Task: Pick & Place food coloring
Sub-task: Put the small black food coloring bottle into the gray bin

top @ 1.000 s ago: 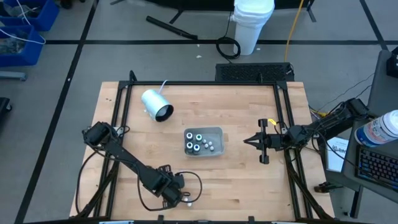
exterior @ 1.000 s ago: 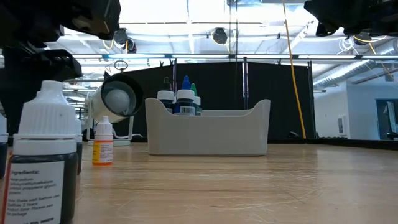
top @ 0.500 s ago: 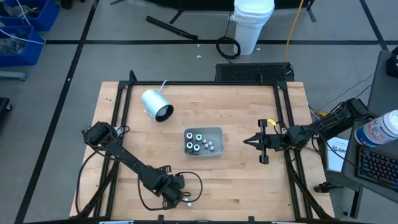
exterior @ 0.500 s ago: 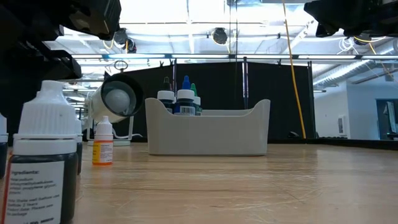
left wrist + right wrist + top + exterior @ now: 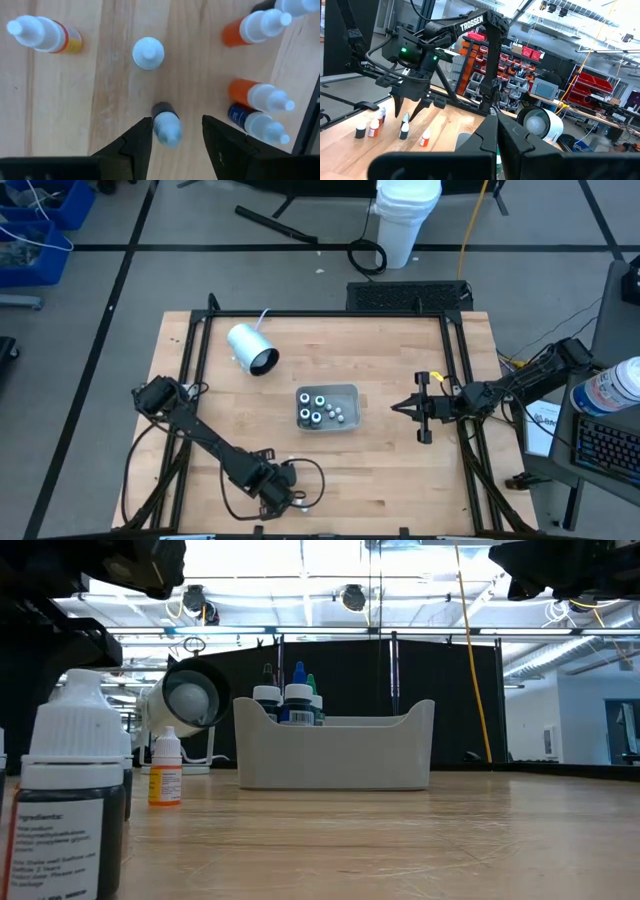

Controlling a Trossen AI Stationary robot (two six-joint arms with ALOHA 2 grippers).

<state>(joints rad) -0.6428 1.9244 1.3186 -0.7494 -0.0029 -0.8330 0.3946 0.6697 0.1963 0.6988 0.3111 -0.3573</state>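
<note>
2 arms show in the high view: left gripper (image 5: pixel 283 496) over the table's (image 5: pixel 400 470) near edge, right gripper (image 5: pixel 397 408) pinched closed right of the tray (image 5: pixel 350 392), which holds several bottles. Left wrist view: fingers (image 5: pixel 136 143) straddle 1 dark food coloring bottle (image 5: pixel 166 128); contact unclear. 6 others stand around.

I'm looking down on a light wooden table (image 5: pixel 380 370) with a black frame along its edges. Upper left of centre in the high view lies a white-and-grey cylinder (image 5: pixel 251 348) on its side, a white cord at its top end. Near the middle sits a shallow grey tray (image 5: pixel 349 392) with small bottles inside. At the bottom edge, left of centre, loose food coloring bottles (image 5: pixel 148 52) stand on the bare wood, some orange, some dark, one blue-labelled; I can't count them from above.
</note>
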